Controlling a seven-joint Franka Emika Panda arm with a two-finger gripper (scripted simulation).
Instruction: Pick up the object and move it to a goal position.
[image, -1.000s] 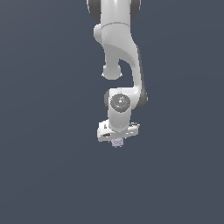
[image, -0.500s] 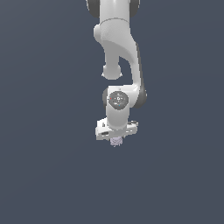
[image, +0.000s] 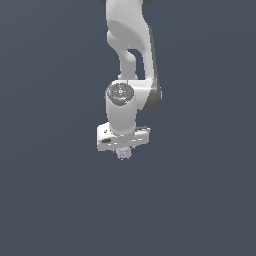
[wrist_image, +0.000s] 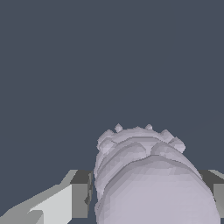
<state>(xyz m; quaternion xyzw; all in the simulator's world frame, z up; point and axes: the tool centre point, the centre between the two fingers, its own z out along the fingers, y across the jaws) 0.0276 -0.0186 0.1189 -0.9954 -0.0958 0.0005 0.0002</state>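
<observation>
The object (image: 123, 153) is a small pale lilac-grey lump of stacked rounded ridges with tiny spikes. In the exterior view it pokes out just below the white hand of the arm, near the picture's middle. My gripper (image: 123, 150) is shut on the object, its fingers mostly hidden behind the hand. The wrist view shows the object (wrist_image: 144, 175) large and close, held between the two dark-padded fingers (wrist_image: 81, 192), spiky end pointing away from the camera.
The white arm (image: 129, 60) comes down from the top of the exterior view. Around it there is only a flat dark blue-grey background, with no other object, edge or marker showing.
The arm has lifted the hand and the held object a little and swung them slightly toward the exterior view's left. The grip on the object is unchanged.
</observation>
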